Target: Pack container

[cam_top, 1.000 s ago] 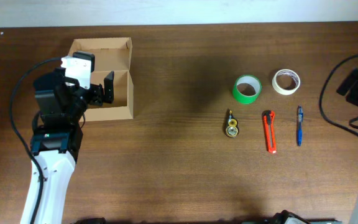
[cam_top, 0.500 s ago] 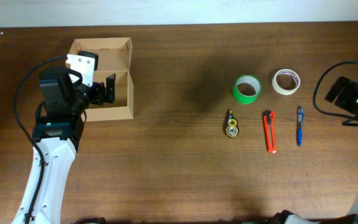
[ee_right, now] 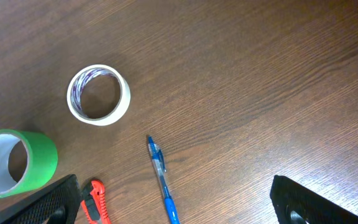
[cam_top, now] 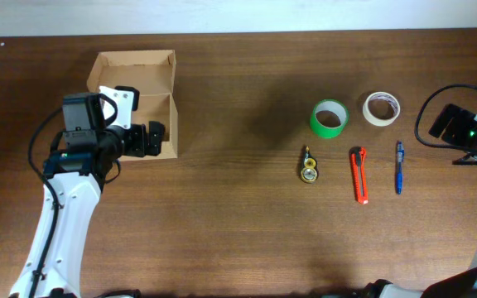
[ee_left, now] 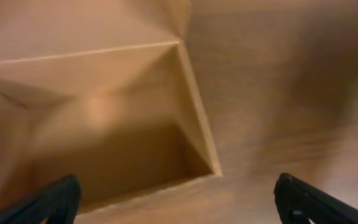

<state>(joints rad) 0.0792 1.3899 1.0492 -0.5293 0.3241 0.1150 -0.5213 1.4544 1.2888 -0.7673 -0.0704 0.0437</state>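
Dark wood-grain surface (cam_top: 222,232) meets a pale wall (cam_top: 238,15) at the far edge; bare wood spans its middle. Your tan cardboard box (cam_top: 139,70), flap open, sits far left, partly under your released left tool (cam_top: 157,139); right tool (ee_right: 176,198) released by the right edge

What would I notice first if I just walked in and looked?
The open brown box on the left jumps out, with the left gripper hanging open over one corner. On the right, a bright green tape roll sits beside a white tape roll, an orange cutter and a blue pen.
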